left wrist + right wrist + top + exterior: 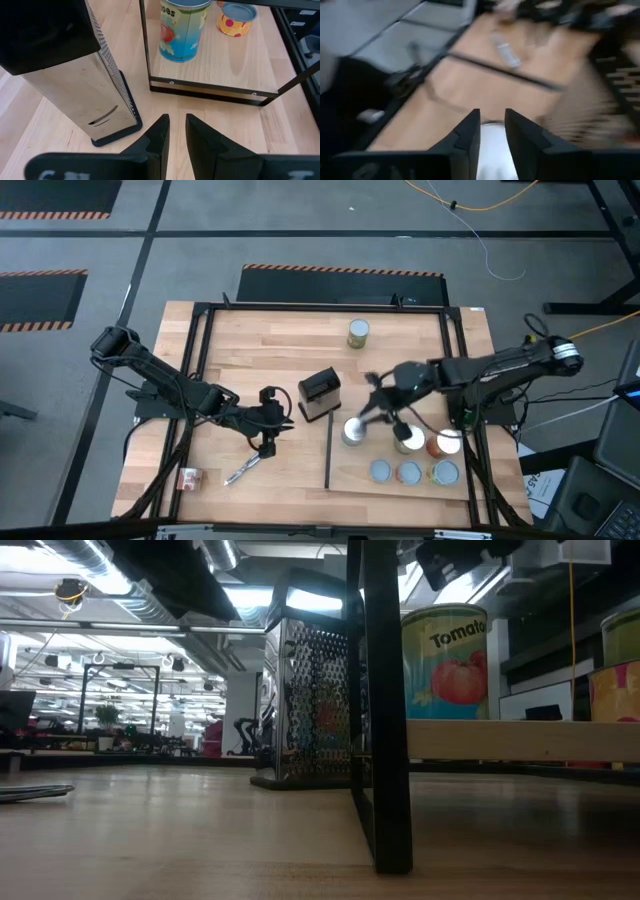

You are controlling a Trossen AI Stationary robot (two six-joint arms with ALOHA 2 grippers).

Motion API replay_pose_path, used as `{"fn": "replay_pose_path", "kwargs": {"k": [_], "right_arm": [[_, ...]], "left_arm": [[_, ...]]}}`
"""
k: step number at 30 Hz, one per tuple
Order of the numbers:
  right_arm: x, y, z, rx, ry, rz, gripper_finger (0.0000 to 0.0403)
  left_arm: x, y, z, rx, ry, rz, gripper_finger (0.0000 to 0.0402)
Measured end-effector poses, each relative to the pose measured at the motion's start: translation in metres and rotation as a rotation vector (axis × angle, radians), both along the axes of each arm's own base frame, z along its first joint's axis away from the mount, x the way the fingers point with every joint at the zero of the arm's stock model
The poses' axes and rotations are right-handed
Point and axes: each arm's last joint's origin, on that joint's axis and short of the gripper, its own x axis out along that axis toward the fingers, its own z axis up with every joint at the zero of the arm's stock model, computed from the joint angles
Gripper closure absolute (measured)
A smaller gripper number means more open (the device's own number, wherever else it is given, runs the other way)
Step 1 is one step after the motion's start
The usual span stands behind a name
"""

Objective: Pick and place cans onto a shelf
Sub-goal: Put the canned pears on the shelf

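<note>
The right hand (378, 402) hovers over a silver-topped cylindrical can (353, 433) standing upright on the pale wood shelf (360, 470), fingers seemingly parted, nothing gripped. The left hand (268, 420) waits nearly closed above the slatted table (260, 340).

Tomato can (183, 27): blue-green label, red tomato.

**Setting: robotics lab / industrial test hall**

Wooden bench (260, 370) is sitting inside a black metal frame (200, 360) on a grey concrete floor (300, 230). Hazard-striped floor mats (340, 272) are lying around it; yellow cable (470, 205) is trailing across the floor. Low view is showing exposed ceiling ducts (110, 580), strip lighting and distant workstations (120, 740) in an open hall.
</note>
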Motion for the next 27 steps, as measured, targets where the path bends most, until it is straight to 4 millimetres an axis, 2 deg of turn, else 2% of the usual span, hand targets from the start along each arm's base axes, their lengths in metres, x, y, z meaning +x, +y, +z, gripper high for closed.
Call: {"fn": "replay_pose_path", "kwargs": {"k": [6, 11, 15, 20, 27], "right_arm": [[-0.009, -0.043, 0.02, -0.129, -0.106, -0.326, 0.0309], [-0.011, -0.089, 0.022, -0.184, -0.114, -0.535, 0.0309], [-0.011, -0.126, 0.012, -0.19, -0.063, -0.673, 0.0309], [-0.005, -0.16, -0.005, -0.097, -0.012, -0.689, 0.0309], [0.011, -0.192, -0.039, -0.076, 0.054, -0.745, 0.0308]], "left_arm": [[0.001, 0.0, 0.001, -0.002, -0.014, -0.002, 0.0347], [-0.001, 0.001, 0.008, -0.006, -0.049, -0.005, 0.0347], [-0.011, 0.006, 0.026, 0.024, -0.117, -0.039, 0.0347], [-0.032, 0.016, 0.054, 0.072, -0.211, -0.083, 0.0347], [-0.058, 0.03, 0.063, 0.137, -0.171, -0.047, 0.0347]]}}
